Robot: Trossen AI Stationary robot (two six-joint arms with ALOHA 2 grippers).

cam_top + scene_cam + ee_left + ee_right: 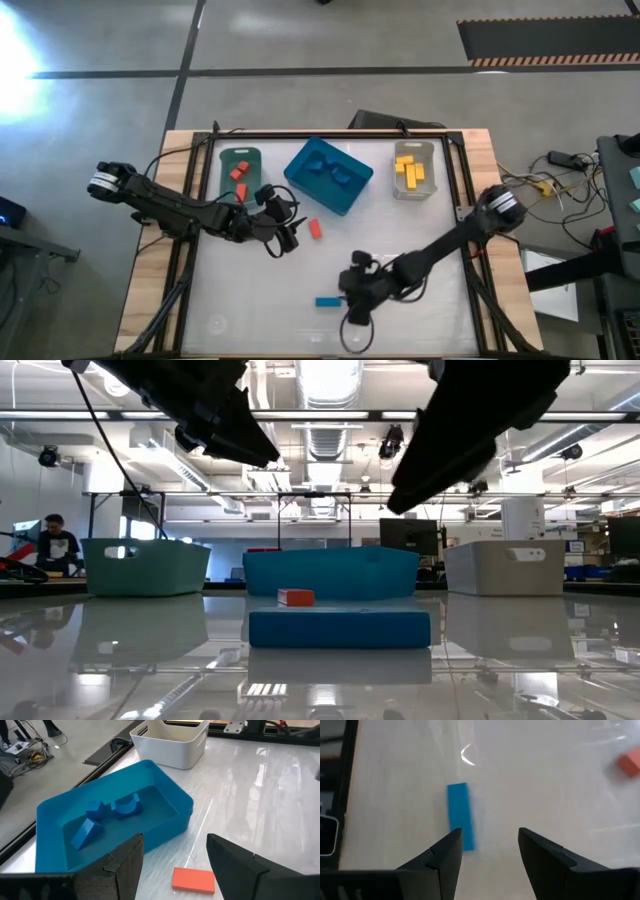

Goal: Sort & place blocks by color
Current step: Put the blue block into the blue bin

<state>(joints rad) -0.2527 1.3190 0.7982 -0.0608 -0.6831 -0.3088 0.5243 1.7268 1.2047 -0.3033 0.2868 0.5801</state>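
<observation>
Most blocks already sit in the green bin (240, 172), blue bin (328, 175) and grey bin (414, 168), while a red block (315, 229) and blue bar (327, 301) apparently remain on the counter (420, 320), under the open, empty left gripper (283, 235) and right gripper (350, 296).

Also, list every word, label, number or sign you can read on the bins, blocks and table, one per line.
None: no readable text in any view.
The blue bin, green bin and grey bin carry no visible labels.
The loose red block and blue block are plain.
</observation>
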